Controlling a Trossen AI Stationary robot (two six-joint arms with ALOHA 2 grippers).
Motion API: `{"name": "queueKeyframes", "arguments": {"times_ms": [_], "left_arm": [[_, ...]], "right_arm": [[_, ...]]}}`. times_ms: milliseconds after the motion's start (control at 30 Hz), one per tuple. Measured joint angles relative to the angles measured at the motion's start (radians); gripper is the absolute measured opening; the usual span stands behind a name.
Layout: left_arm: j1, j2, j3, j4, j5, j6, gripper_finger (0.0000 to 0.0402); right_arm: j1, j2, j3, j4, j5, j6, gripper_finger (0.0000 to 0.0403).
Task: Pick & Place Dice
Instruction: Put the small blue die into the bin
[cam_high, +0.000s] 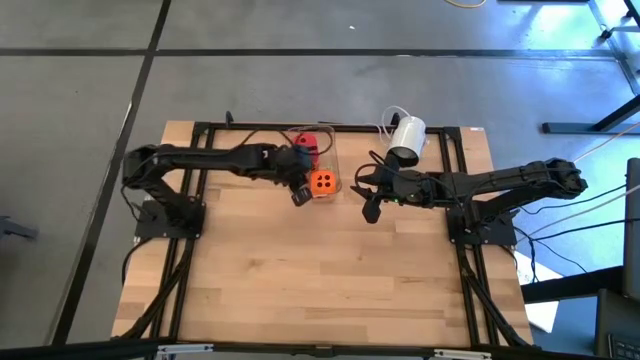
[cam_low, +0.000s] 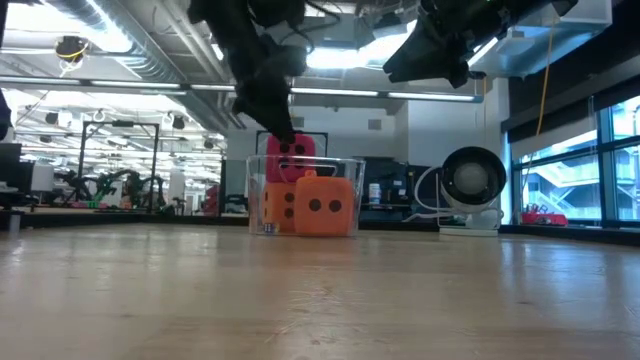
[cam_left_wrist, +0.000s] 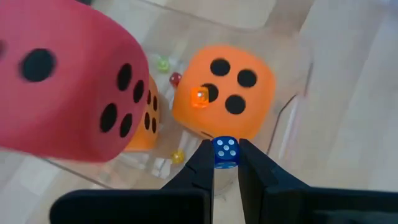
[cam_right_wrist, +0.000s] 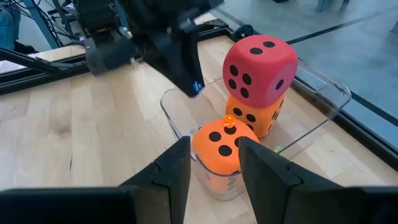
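Observation:
A clear plastic container (cam_right_wrist: 323, 81) stands at the table's far middle. Inside it, a red die (cam_right_wrist: 258, 68) sits on top of an orange die (cam_right_wrist: 256, 117), and a second orange die (cam_right_wrist: 222, 148) fills the near end with a tiny orange bead (cam_left_wrist: 200, 98) on its top face. More tiny beads (cam_left_wrist: 176, 79) lie on the container floor. My left gripper (cam_left_wrist: 225, 163) hovers over the container's near end (cam_high: 300, 190), shut on a tiny blue die (cam_left_wrist: 225, 152). My right gripper (cam_right_wrist: 212, 163) waits open to the container's right (cam_high: 371, 207), touching nothing. My left gripper pinches the tiny blue die (cam_left_wrist: 225, 153) between its two fingertips, one on each opposite side face. The fingers come from above, slanting down toward the container. The blue die is lifted clear, above the near orange die, with its pipped face toward the wrist camera.
A white fan (cam_high: 405, 138) with its cable stands on the table's far edge, right of the container. The wooden tabletop (cam_high: 320, 270) stretches wide toward the near edge. Black frame rails (cam_high: 470, 270) run along both sides under the arms.

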Motion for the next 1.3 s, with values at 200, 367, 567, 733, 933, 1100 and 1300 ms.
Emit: {"name": "queueKeyframes", "arguments": {"times_ms": [200, 367, 567, 733, 933, 1100, 1300], "left_arm": [[-0.002, 0.111, 0.018, -0.035, -0.002, 0.032, 0.0024], [0.012, 0.185, 0.018, -0.061, -0.004, 0.031, 0.0025], [0.025, 0.222, 0.021, -0.082, 0.034, 0.006, 0.0028], [0.026, 0.220, 0.021, -0.078, 0.033, 0.006, 0.0041], [0.026, 0.220, 0.020, -0.077, 0.033, 0.006, 0.0061], [0.025, 0.220, 0.020, -0.074, 0.033, 0.007, 0.0069], [0.026, 0.220, 0.019, -0.074, 0.033, 0.007, 0.0080]], "right_arm": [[0.000, 0.000, 0.000, -0.001, -0.001, 0.024, 0.0137], [0.001, 0.000, 0.000, -0.001, -0.001, 0.025, 0.0137], [0.001, 0.000, 0.000, -0.001, -0.005, 0.026, 0.0137], [0.001, 0.000, 0.000, -0.001, -0.008, 0.025, 0.0137], [0.001, 0.000, 0.000, -0.001, -0.008, 0.025, 0.0137], [0.001, 0.000, 0.000, -0.001, -0.009, 0.025, 0.0137], [0.001, 0.000, 0.000, -0.001, -0.010, 0.025, 0.0137]]}}
